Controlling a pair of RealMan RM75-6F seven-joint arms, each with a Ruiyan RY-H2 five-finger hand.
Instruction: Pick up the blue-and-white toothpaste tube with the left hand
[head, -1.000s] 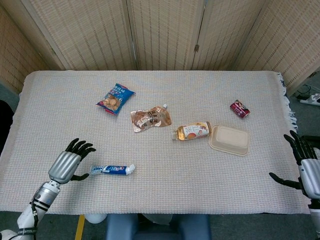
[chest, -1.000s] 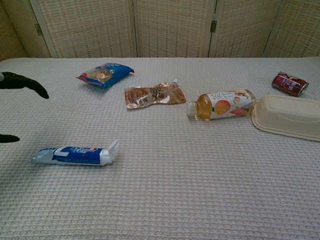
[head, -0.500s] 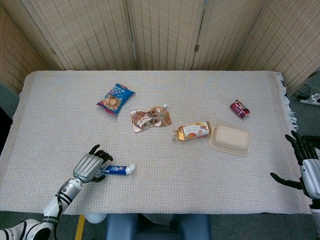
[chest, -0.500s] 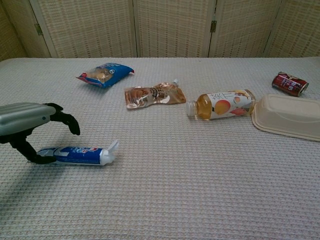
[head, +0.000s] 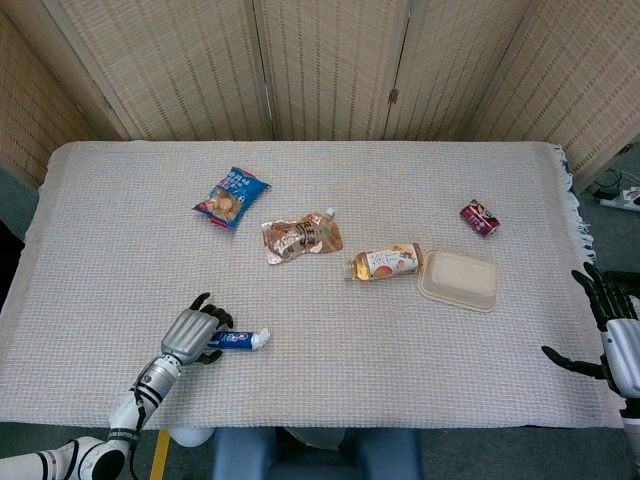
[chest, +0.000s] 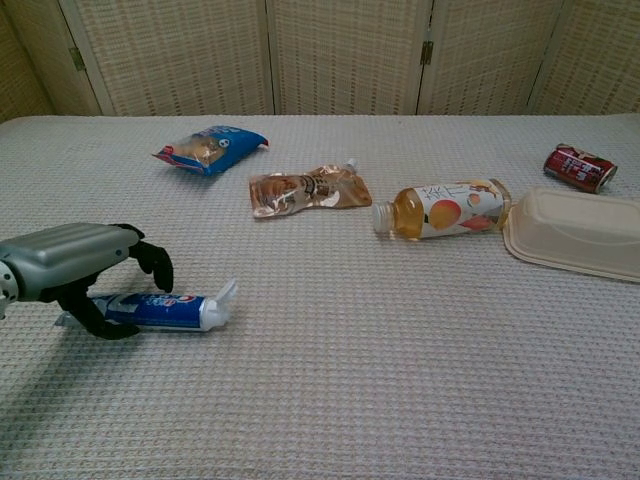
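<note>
Head view: silver left hand (head: 193, 333) arched over tail end of blue-and-white toothpaste tube (head: 236, 340), lying flat at 7 o'clock on the woven beige tabletop (head: 330, 370); fingers (head: 204, 300) curled round it, not yet clamped. Right hand (head: 612, 338), 4 o'clock edge, spread, holding nothing.

Chest view: thumb under, fingers (chest: 152, 262) over tube (chest: 165, 310). Best approach, probably: close evenly mid-body, lift straight, w/o squeezing toward cap.

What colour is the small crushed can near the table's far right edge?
Red with white markings; the can shows best in the chest view.
</note>
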